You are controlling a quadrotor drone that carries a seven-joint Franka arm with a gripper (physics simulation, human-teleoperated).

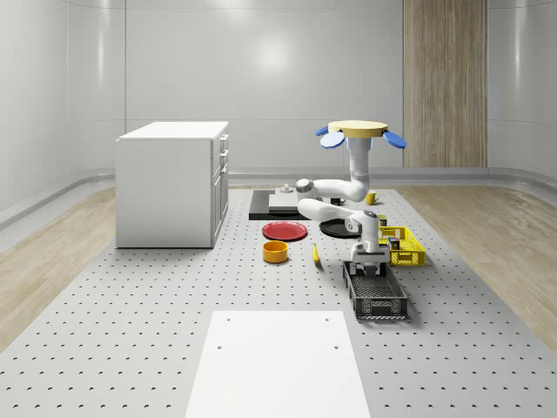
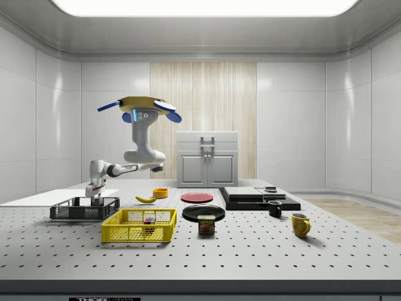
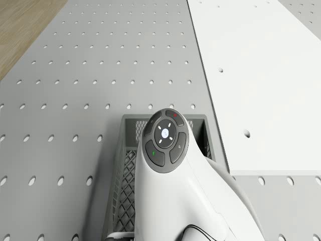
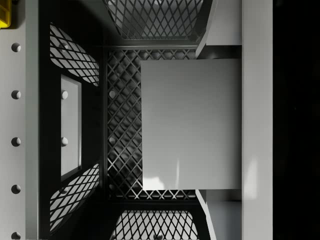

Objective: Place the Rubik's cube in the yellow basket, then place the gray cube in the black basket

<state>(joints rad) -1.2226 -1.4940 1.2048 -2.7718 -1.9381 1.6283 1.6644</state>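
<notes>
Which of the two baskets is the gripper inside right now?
The black basket: the gripper reaches down into it with the gray cube between its fingers. The yellow basket beside it holds the Rubik's cube.

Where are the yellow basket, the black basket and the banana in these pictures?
yellow basket (image 2: 138,233), side view, on its front mesh wall.
black basket (image 1: 380,306), whole-scene view, on its near end wall.
banana (image 2: 146,199), side view, on the middle of its curved body.
</notes>
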